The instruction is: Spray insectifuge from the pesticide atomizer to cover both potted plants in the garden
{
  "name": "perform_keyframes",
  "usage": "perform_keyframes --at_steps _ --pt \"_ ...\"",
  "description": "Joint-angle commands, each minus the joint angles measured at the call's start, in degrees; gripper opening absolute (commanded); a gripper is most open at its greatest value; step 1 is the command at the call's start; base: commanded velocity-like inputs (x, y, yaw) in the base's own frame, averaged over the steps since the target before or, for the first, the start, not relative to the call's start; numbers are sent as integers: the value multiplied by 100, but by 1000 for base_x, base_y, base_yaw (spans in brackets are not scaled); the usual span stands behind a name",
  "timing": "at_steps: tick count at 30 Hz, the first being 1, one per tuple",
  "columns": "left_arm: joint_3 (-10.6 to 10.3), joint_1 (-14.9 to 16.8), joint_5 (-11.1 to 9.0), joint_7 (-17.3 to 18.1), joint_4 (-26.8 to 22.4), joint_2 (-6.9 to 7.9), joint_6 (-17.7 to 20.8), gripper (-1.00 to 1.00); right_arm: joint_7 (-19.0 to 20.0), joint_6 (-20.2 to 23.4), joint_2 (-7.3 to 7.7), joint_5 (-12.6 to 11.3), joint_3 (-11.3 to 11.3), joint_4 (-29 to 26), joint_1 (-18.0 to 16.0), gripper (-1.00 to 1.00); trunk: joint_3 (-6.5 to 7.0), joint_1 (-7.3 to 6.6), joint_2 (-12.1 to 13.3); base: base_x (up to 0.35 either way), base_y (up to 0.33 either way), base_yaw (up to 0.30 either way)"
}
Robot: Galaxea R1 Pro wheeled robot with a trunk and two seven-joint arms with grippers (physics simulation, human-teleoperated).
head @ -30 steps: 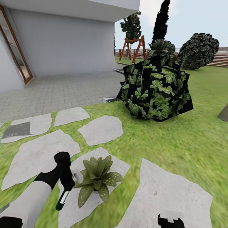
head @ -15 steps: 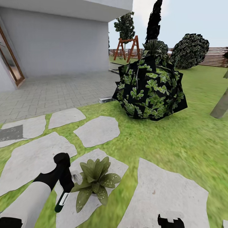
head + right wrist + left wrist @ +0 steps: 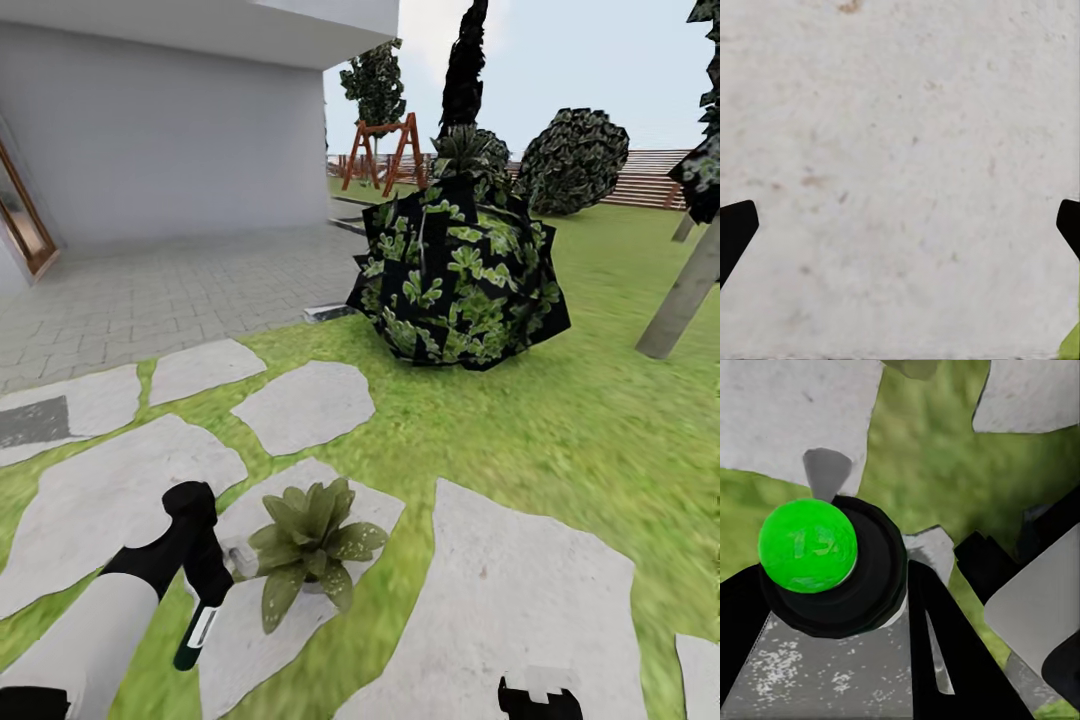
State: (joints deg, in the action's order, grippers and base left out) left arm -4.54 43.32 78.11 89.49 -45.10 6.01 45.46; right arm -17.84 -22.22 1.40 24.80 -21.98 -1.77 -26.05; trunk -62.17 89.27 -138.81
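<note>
One potted plant [image 3: 305,548], a rosette of pale-speckled green leaves, stands on a grey stepping stone [image 3: 250,640] in the lawn at lower left of the head view. Right beside it, on its left, my left gripper [image 3: 208,585] is shut on the pesticide atomizer [image 3: 196,632], a dark bottle with a white label hanging downward. In the left wrist view the atomizer [image 3: 825,562] shows a green round end in a black ring between the black fingers [image 3: 945,660]. My right gripper [image 3: 540,697] is open low over a large stone slab [image 3: 900,112], fingertips wide apart.
A big dark broad-leaved shrub [image 3: 455,280] stands ahead on the lawn. A tree trunk [image 3: 680,300] leans at the right. Paved ground and a grey house wall [image 3: 170,130] lie to the left. Further shrubs, a wooden swing frame [image 3: 380,150] and a fence are far behind.
The whole view has swung to the right: the shrub and house slid left in the picture and a tree trunk came in at the right. Both arms hold the same pose.
</note>
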Motion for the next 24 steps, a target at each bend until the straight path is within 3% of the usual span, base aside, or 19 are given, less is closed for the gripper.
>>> perform_keyframes --at_steps 1,6,11,19,24 --pt "-25 1 36 51 -3 1 60 -100 -26 -19 0 60 -43 10 -6 100 -5 -2 -2 -4 299 -256" --pt "-30 -15 43 51 1 4 58 -100 -33 -19 -3 56 -43 10 -6 100 -5 -2 -2 97 263 -226" --pt "-17 -241 40 51 1 1 58 -100 -18 -19 0 63 -43 12 -6 100 -5 -2 -2 11 24 -15" --pt "-18 -245 26 51 -22 -23 60 -100 -17 -18 1 61 -43 10 -6 100 -5 -2 -2 0 3 0" --pt "10 -251 34 51 -8 5 60 -100 -25 -19 1 60 -43 10 -6 100 -5 -2 -2 0 179 0"
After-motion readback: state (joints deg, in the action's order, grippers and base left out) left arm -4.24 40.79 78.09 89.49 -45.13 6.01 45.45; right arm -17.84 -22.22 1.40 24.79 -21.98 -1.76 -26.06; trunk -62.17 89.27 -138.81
